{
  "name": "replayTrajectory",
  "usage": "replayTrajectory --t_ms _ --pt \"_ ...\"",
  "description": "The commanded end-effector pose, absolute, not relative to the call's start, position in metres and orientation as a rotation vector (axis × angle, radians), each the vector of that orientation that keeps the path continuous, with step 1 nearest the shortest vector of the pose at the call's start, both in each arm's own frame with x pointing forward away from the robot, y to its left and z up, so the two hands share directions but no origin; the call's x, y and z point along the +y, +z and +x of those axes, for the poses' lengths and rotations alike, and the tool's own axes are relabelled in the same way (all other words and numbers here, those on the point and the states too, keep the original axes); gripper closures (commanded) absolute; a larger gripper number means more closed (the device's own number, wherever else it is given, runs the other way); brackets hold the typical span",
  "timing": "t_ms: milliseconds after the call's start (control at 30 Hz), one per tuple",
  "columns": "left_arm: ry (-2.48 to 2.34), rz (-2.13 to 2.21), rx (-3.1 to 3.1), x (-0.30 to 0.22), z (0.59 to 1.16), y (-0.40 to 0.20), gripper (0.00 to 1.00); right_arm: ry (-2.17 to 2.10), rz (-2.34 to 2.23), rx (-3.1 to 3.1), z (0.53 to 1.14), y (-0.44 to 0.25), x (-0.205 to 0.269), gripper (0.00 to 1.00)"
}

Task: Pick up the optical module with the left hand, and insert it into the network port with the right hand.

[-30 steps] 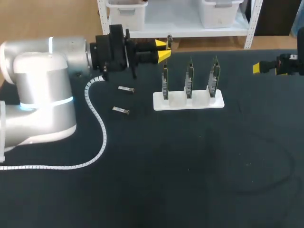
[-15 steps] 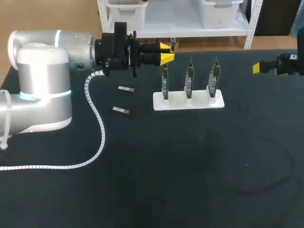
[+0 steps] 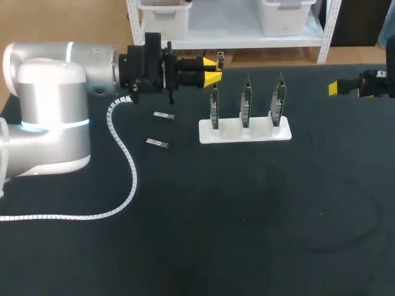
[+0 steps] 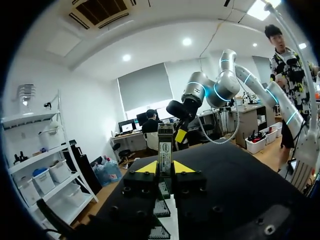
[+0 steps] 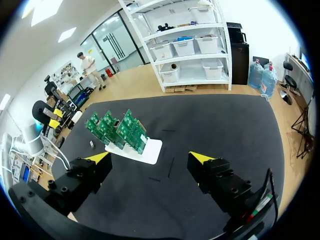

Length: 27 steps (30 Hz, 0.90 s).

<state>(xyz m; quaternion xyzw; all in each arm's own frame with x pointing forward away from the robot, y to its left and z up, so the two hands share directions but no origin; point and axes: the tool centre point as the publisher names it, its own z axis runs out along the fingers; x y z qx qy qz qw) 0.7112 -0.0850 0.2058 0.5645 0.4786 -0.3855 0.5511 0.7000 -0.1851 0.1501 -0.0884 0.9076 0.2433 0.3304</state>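
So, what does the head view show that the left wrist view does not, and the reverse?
Only the head view: loose modules lying on the table beside the left arm. Only the left wrist view: both fingers pressing the held module from two sides. Both: the left gripper, the boards in the white stand, and the right gripper.
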Motion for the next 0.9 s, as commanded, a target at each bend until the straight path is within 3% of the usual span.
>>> replayTrajectory --t_ms 33,900 --pt "-0.902 1.339 1.127 -0.091 0.7174 0.2037 1.0 0.636 -0.231 2.374 0.7 0.15 -0.1851 0.0" --pt "-0.912 1.377 1.142 -0.0955 0.721 0.2064 1.0 0.636 -0.231 2.374 0.7 0.15 -0.1851 0.0"
